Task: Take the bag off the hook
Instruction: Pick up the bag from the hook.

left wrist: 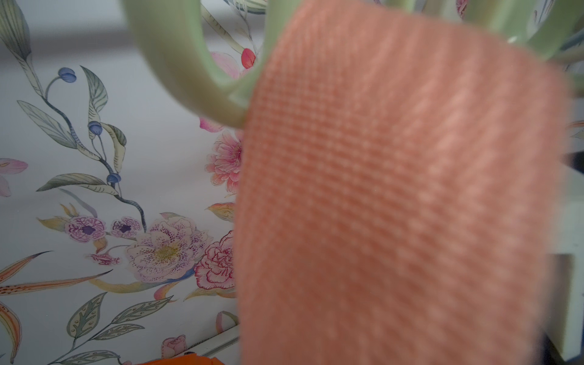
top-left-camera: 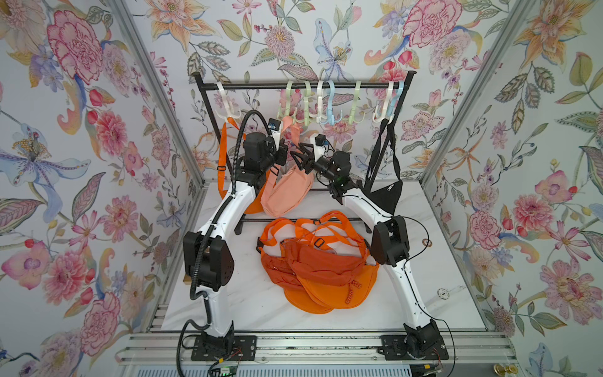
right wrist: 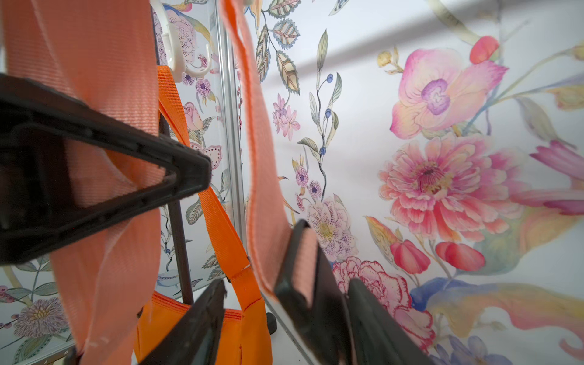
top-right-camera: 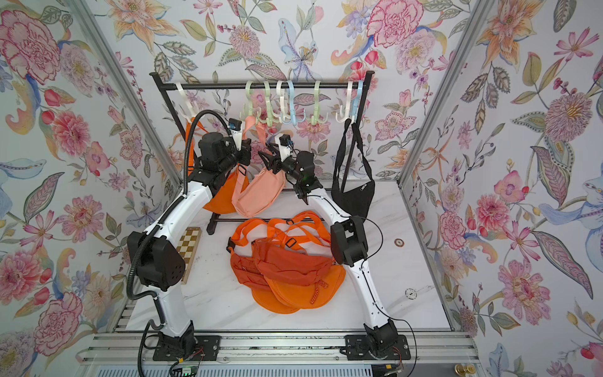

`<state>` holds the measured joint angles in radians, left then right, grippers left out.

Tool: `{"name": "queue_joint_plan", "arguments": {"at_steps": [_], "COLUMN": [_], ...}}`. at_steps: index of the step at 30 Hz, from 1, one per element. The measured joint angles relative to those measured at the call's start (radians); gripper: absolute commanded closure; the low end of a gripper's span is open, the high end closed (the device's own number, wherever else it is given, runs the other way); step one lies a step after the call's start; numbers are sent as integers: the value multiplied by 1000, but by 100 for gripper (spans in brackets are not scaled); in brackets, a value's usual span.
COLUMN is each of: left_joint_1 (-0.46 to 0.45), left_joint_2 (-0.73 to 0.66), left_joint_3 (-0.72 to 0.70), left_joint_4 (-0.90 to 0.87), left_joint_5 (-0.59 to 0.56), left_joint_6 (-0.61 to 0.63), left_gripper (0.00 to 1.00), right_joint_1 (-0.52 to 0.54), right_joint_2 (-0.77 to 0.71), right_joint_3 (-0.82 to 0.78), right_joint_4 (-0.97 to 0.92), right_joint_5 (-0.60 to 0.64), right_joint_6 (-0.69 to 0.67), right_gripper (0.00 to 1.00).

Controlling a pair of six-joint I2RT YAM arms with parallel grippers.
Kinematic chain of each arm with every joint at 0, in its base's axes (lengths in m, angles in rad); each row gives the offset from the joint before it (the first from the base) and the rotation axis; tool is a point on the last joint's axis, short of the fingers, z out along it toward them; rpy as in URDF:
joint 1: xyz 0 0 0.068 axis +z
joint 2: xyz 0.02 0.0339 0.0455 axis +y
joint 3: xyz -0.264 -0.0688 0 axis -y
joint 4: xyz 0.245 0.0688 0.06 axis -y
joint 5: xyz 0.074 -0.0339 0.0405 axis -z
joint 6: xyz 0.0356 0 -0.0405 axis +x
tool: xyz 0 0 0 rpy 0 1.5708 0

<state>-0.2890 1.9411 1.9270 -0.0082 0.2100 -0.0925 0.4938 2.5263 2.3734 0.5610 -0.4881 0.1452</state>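
A peach bag (top-left-camera: 287, 192) (top-right-camera: 257, 192) hangs from the rack by its strap (left wrist: 395, 189), which loops over a green hook (top-left-camera: 288, 104) (left wrist: 177, 63). My left gripper (top-left-camera: 282, 153) (top-right-camera: 248, 153) is just below that hook and shut on one run of the strap. In the left wrist view the strap hides its jaws. My right gripper (top-left-camera: 296, 157) (right wrist: 284, 331) is open beside it. The other run of the strap (right wrist: 262, 158) and its black buckle (right wrist: 303, 278) hang between the right gripper's fingers.
The black rack bar (top-left-camera: 303, 85) carries several white, green and blue hooks. An orange bag (top-left-camera: 225, 156) hangs at its left end and a black bag (top-left-camera: 385, 192) at its right. Orange bags (top-left-camera: 319, 267) lie piled mid-table. A checkerboard (top-right-camera: 189, 248) lies by the left arm.
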Motion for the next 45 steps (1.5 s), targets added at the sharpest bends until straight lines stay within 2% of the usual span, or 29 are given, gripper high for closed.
{"name": "queue_joint_plan", "arguments": {"at_steps": [6,9,13,17,19,21,26,34,39,45], "left_joint_1": [0,0,0,0,0,0,0,15,27,28], "left_joint_2": [0,0,0,0,0,0,-2,-40,-55,-43], "left_joint_3": [0,0,0,0,0,0,0,-13,8,138], "left_joint_4": [0,0,0,0,0,0,0,23,34,-8], "left_joint_5": [1,4,12,16,19,19,18,12,11,11], "left_joint_6": [0,0,0,0,0,0,10,26,26,26], "left_gripper": [100,100,100,100,100,100,100,100,100,100], "right_joint_1": [1,2,6,16,23,27,34,42,43,43], "right_joint_2": [10,10,17,29,32,34,31,-124,-186,-206], "right_joint_3": [136,164,169,170,170,170,160,-64,-67,-22], "right_joint_4": [-26,-26,-32,-47,-48,-51,-60,-45,-70,-126], "right_joint_5": [30,50,63,66,71,75,78,81,81,82], "right_joint_6": [-22,-35,-46,-47,-53,-56,-49,-60,-71,-79], "right_gripper": [35,41,60,68,81,100,100,100,100,100]}}
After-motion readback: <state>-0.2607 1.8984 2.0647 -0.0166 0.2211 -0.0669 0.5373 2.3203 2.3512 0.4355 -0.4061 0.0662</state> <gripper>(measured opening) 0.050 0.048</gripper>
